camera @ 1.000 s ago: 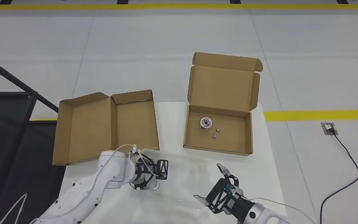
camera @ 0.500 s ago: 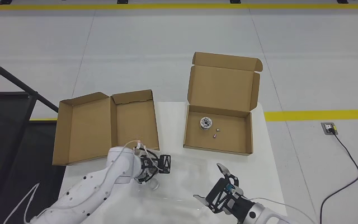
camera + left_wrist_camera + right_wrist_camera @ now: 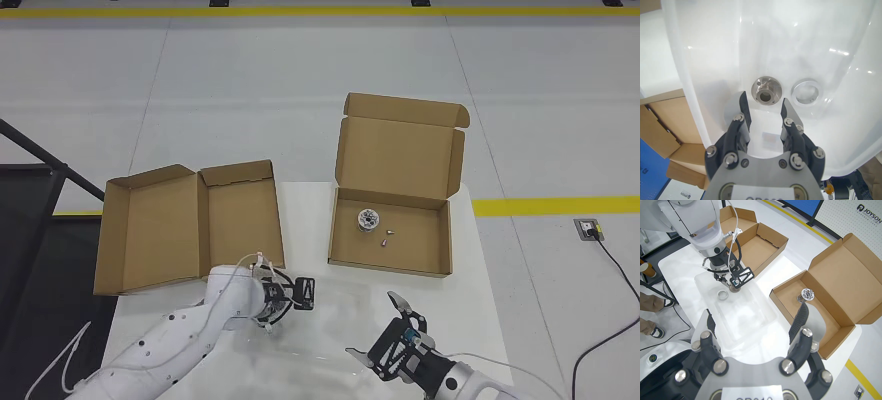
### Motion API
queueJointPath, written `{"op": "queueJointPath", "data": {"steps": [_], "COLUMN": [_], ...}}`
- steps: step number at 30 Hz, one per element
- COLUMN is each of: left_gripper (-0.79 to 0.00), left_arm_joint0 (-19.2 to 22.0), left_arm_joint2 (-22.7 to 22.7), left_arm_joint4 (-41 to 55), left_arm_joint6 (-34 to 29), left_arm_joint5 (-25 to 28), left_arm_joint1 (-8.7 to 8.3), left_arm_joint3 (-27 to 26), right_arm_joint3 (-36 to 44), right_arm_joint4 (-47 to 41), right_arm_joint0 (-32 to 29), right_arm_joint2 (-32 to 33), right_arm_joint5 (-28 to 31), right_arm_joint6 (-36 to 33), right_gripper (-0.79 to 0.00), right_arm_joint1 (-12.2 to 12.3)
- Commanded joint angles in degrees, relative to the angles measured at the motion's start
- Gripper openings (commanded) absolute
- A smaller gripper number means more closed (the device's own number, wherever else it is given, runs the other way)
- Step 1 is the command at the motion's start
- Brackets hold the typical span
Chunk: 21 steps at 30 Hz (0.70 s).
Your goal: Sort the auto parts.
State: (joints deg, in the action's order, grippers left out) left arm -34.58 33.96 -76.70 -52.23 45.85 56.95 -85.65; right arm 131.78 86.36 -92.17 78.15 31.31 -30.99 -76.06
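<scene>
Steel-looking flanged hub (image 3: pixel 772 85) in the white tray (image 3: pixel 696 75), just beside the aluminium ring (image 3: pixel 795 92). Probably dense, rigid and slick; likely best pinched across the raised collar. Left claw (image 3: pixel 763 106) open, tips either side of it inside the tray. Right claw (image 3: pixel 756 311) open, outside the tray.

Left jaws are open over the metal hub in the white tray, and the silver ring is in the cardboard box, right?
No. The silver ring lies in the white tray beside the metal hub, as the left wrist view shows. The left gripper has its jaws open over the hub.
</scene>
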Motion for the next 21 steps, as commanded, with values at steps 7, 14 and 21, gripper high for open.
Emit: {"op": "queueJointPath", "data": {"steps": [7, 14, 21], "left_gripper": [-0.409, -0.422, -0.443], "left_arm_joint0": [0.66, 1.16, 1.58], "left_arm_joint2": [-0.76, -1.19, -1.6], "left_arm_joint4": [-0.08, 0.06, 0.2], "left_arm_joint6": [0.28, 0.58, 0.82], "left_arm_joint5": [0.3, 0.71, 1.19], "left_arm_joint1": [1.19, 2.13, 3.03], "left_arm_joint3": [2.57, 4.55, 6.33], "right_arm_joint3": [0.0, 0.0, 0.0], "right_arm_joint4": [0.0, 0.0, 0.0], "right_arm_joint0": [0.0, 0.0, 0.0], "right_arm_joint2": [0.0, 0.0, 0.0], "right_arm_joint5": [0.0, 0.0, 0.0], "right_arm_joint6": [0.0, 0.0, 0.0], "right_gripper": [0.0, 0.0, 0.0], "right_arm_joint1": [0.0, 0.0, 0.0]}}
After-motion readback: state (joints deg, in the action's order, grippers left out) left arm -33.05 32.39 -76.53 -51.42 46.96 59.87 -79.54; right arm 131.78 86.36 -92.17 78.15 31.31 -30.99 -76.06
